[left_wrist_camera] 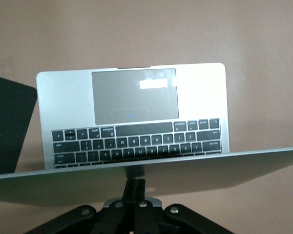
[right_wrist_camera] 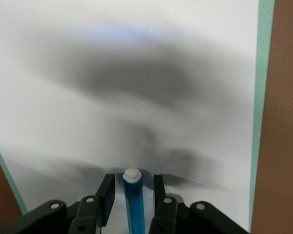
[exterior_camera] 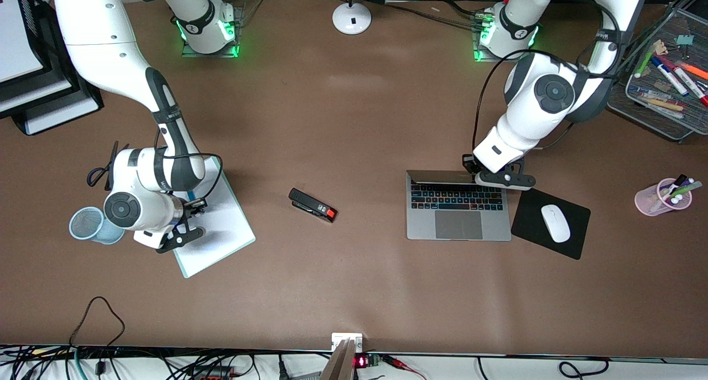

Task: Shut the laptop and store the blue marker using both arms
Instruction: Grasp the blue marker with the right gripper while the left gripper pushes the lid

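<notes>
The laptop point(exterior_camera: 459, 219) stands open toward the left arm's end of the table, its keyboard and trackpad showing in the left wrist view point(left_wrist_camera: 134, 100). Its lid point(left_wrist_camera: 195, 170) is raised, seen as a thin strip in the front view point(exterior_camera: 440, 176). My left gripper point(exterior_camera: 480, 174) is shut and empty, its fingertips point(left_wrist_camera: 136, 187) against the lid's back near the top edge. My right gripper point(exterior_camera: 191, 219) is low over a white board point(exterior_camera: 218, 230), open. The blue marker point(right_wrist_camera: 134, 200) with a white end lies on the board between its fingers point(right_wrist_camera: 106, 194), with a gap on each side.
A black-and-red stapler point(exterior_camera: 312, 204) lies mid-table. A black mouse pad point(exterior_camera: 575, 217) with a white mouse point(exterior_camera: 555, 223) sits beside the laptop. A pink pen cup point(exterior_camera: 661, 198), a wire tray point(exterior_camera: 664, 120), a blue mesh cup point(exterior_camera: 88, 224) and a lamp base point(exterior_camera: 352, 17) stand around.
</notes>
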